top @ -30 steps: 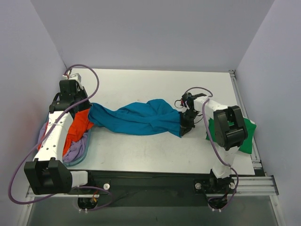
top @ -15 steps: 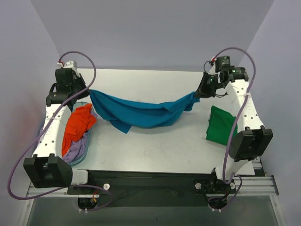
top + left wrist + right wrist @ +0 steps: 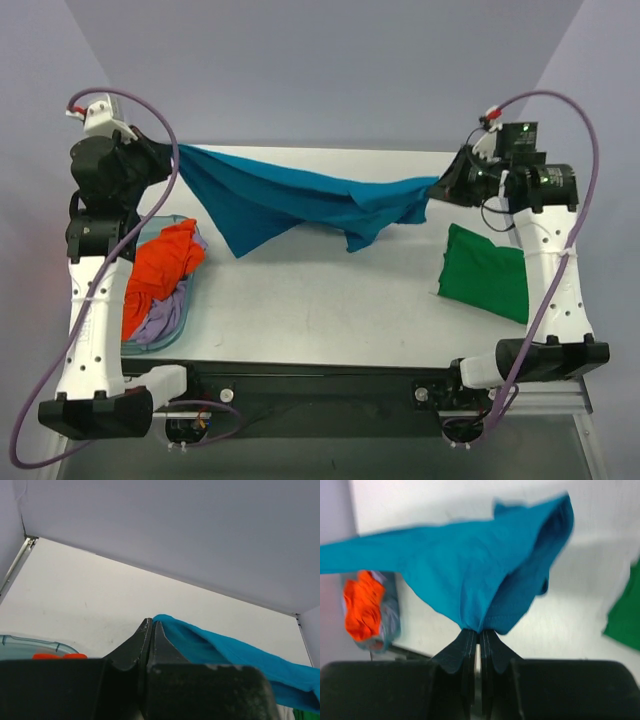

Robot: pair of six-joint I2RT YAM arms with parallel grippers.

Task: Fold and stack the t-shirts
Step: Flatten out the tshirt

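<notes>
My basket (image 3: 182, 320) holds an orange shirt (image 3: 160, 262) over a half-buried lavender shirt (image 3: 157, 323). Left jaws and right jaws both pinch the teal shirt (image 3: 290, 195).

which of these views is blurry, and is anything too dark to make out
Right wrist: motion blur smears the teal shirt, orange shirt and green shirt; top external: sharp and evenly lit, no glare; left wrist: mostly crisp, though the left claw shows only as a dark silhouette.
</notes>
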